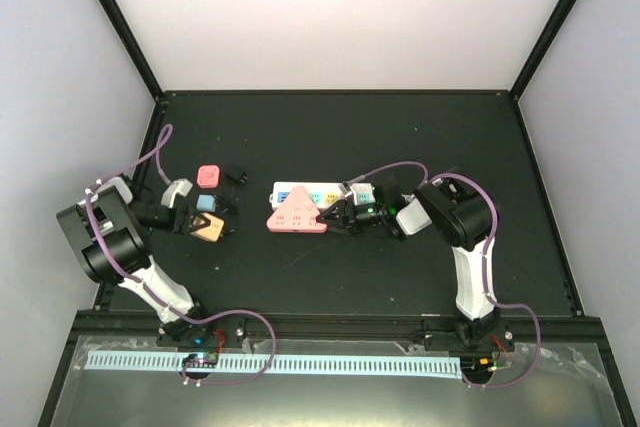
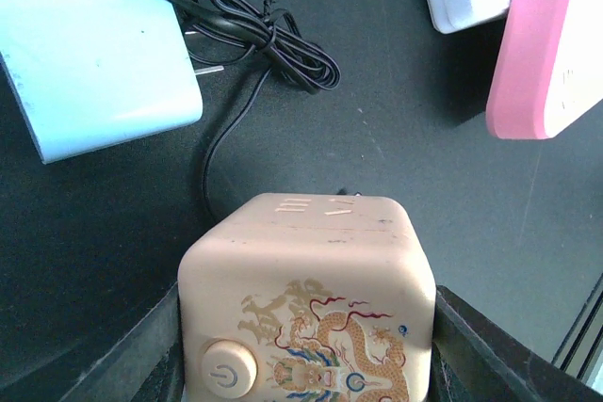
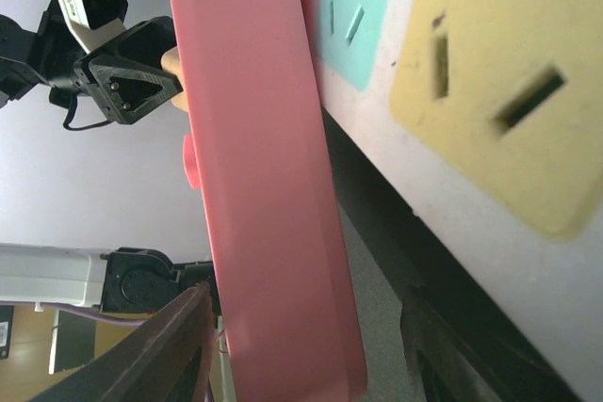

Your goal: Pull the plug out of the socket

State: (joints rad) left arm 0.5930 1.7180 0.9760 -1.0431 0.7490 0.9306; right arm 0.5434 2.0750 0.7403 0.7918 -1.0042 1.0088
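Note:
The socket, a long white power strip (image 1: 318, 192) with coloured faces, lies mid-table. A pink triangular plug (image 1: 297, 215) sits against its front left part. In the right wrist view the plug is a pink slab (image 3: 264, 185) standing beside the strip's teal and yellow faces (image 3: 490, 91). My right gripper (image 1: 336, 215) is open. Its fingers straddle the plug's right corner (image 3: 311, 355), with a gap on the strip side. My left gripper (image 1: 190, 223) is shut on a beige cube adapter (image 2: 311, 298) with a dragon print, to the left of the strip.
A light blue cube charger (image 1: 208, 204) and a pink cube (image 1: 208, 176) lie just behind the left gripper. A black coiled cord (image 2: 254, 30) lies by them. The strip's black cord (image 1: 360, 190) bunches at its right end. Black frame rails edge the table.

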